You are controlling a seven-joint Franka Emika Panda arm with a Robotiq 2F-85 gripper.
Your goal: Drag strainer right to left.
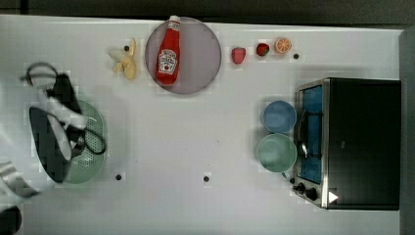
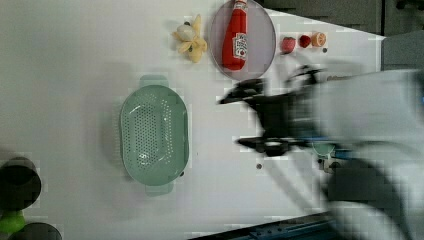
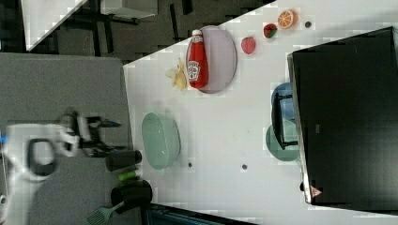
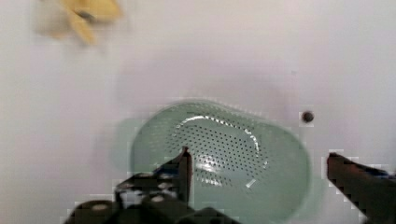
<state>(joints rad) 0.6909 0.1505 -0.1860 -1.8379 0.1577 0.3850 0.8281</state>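
The pale mint-green oval perforated plastic strainer point(image 1: 90, 147) sits on the white tabletop point(image 1: 195, 147) near the top view's left edge. The hand point(image 4: 257, 177) hovers above it, fingers spread. Expect a light, rigid, slippery shell; hook one finger inside the smooth rim

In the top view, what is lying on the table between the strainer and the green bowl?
Nothing. Between the strainer and green bowl, the top view shows bare white table.
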